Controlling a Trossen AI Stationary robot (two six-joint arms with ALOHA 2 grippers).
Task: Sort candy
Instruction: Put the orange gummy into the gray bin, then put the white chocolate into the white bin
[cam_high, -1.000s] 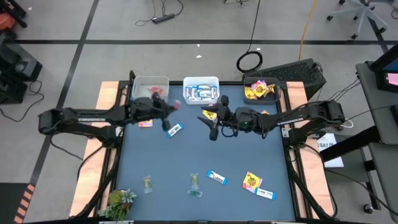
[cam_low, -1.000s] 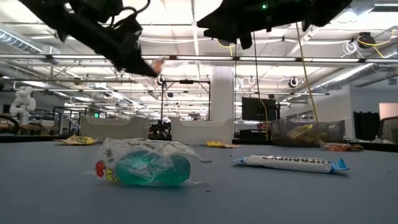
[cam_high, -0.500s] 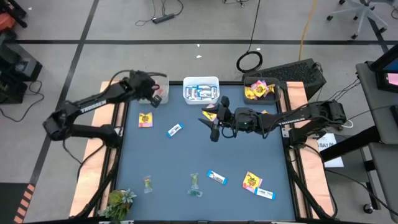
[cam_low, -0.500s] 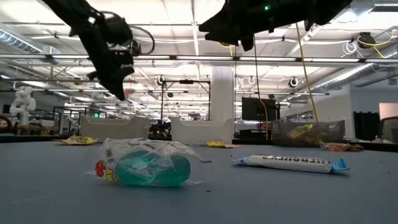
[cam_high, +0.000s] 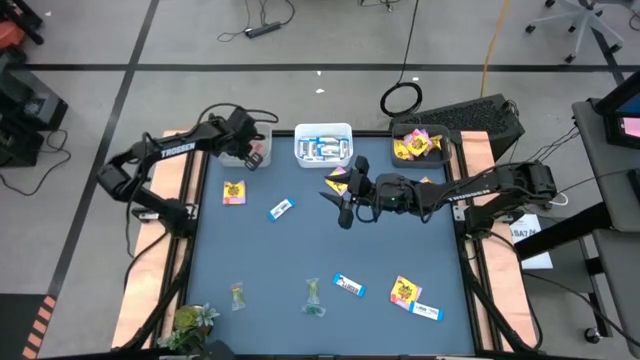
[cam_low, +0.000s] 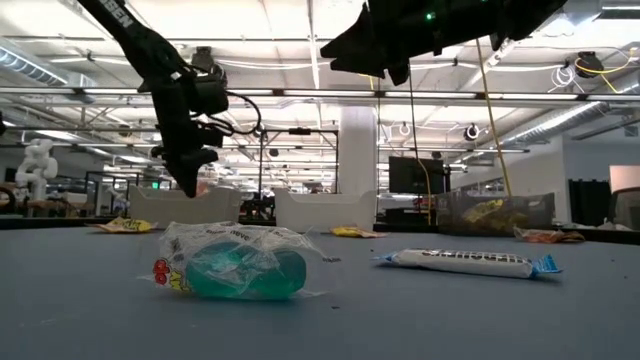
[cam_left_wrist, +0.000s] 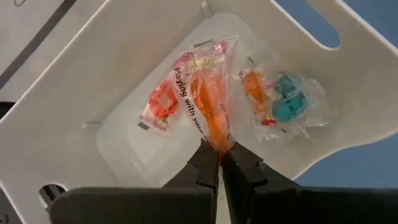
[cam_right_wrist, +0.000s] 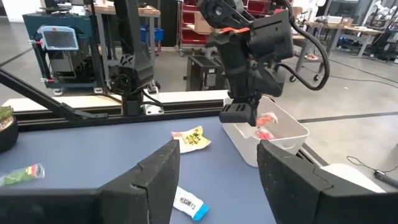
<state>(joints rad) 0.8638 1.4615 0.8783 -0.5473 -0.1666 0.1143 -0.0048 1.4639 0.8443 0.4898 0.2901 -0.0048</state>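
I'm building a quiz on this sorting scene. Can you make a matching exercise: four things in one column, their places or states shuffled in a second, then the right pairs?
Things:
1. left gripper
2. right gripper
3. blue-and-white bar candy
4. yellow packet

Places or states:
A. lying on the table mat between the two arms
B. open, hovering above the table's middle
C. over the leftmost white bin, shut on an orange candy
D. on the mat near the left edge, just below that bin

Pairs: 1-C, 2-B, 3-A, 4-D
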